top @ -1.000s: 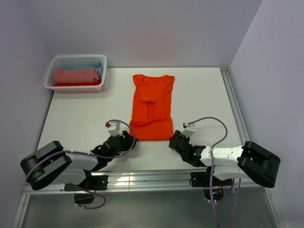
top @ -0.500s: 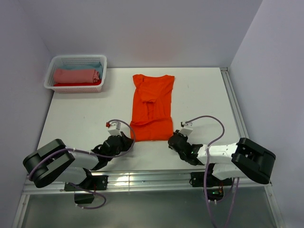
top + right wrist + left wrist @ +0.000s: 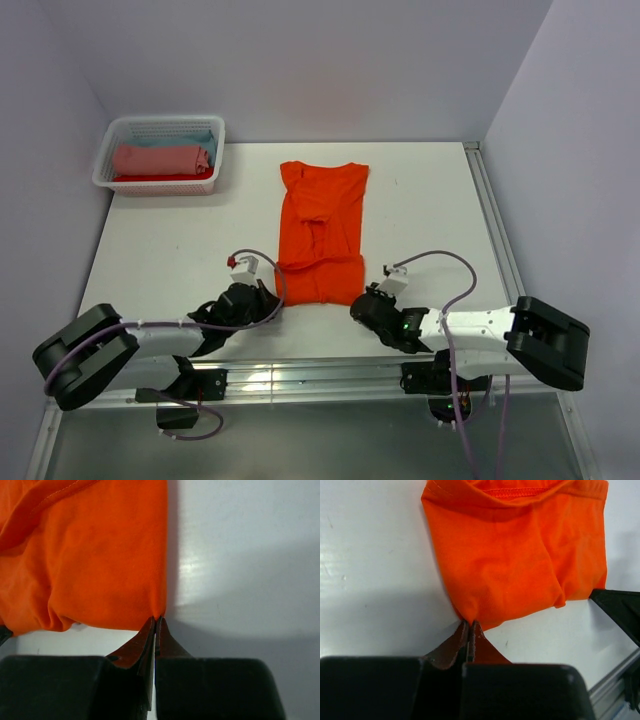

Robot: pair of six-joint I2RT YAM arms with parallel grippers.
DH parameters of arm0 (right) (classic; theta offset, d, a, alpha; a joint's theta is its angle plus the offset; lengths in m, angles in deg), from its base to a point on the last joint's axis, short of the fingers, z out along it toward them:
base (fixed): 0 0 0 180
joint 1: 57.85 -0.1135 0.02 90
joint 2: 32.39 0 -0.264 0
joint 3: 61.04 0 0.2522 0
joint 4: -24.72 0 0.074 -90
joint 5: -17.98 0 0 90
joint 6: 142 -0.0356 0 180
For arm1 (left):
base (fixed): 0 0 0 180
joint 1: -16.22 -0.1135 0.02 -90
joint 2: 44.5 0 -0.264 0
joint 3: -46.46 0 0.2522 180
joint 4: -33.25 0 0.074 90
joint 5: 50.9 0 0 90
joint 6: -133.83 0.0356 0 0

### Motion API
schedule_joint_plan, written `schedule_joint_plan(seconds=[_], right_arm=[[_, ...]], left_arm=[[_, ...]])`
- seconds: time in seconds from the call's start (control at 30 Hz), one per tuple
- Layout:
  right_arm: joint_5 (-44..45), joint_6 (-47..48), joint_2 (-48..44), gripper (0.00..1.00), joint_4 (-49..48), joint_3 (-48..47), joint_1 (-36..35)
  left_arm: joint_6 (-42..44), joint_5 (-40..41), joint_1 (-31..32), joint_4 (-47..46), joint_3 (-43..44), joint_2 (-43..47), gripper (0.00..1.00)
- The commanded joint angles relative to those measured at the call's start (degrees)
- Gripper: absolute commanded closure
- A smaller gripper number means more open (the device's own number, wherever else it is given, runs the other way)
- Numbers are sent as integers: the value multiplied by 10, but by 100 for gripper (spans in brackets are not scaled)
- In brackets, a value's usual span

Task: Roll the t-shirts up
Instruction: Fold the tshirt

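A bright orange t-shirt (image 3: 322,225) lies folded into a long strip in the middle of the table, collar at the far end. My left gripper (image 3: 277,296) is shut on the near left corner of its bottom hem; the left wrist view has the pinch (image 3: 470,622) at the edge of the orange cloth (image 3: 520,555). My right gripper (image 3: 358,300) is shut on the near right corner, its tips (image 3: 158,618) nipping the orange cloth (image 3: 90,555). Salmon-pink (image 3: 158,158), light blue (image 3: 203,138) and red (image 3: 150,178) rolls lie in the basket.
A white lattice basket (image 3: 160,121) stands at the far left corner of the table. A metal rail (image 3: 492,220) runs along the table's right edge, and walls close in the back and both sides. The right arm's dark tip (image 3: 620,611) shows at the edge of the left wrist view.
Both grippers have closed from part open onto the shirt's near corners. The near hem has bunched a little inward between them.
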Motion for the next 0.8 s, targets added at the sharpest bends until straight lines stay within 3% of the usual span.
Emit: schedule_joint_plan(seconds=[0.0, 0.23, 0.4, 0.5, 0.6, 0.77], right_arm=[[12, -81, -33, 100, 162, -4, -27], [17, -106, -104, 100, 242, -27, -30], [40, -66, -128, 100, 297, -87, -22], [33, -50, -144, 100, 302, -101, 1], [12, -67, -164, 100, 286, -59, 4], [-32, -98, -165, 100, 257, -8, 4]], left_arm=[[-11, -42, 2, 117, 6, 44, 100], [23, -26, -11, 294, 105, 130, 100], [68, -122, -116, 346, 187, 116, 100], [80, -129, -126, 367, 229, 112, 100], [64, -151, -126, 343, 203, 120, 100], [21, -197, -125, 248, 86, 123, 100]])
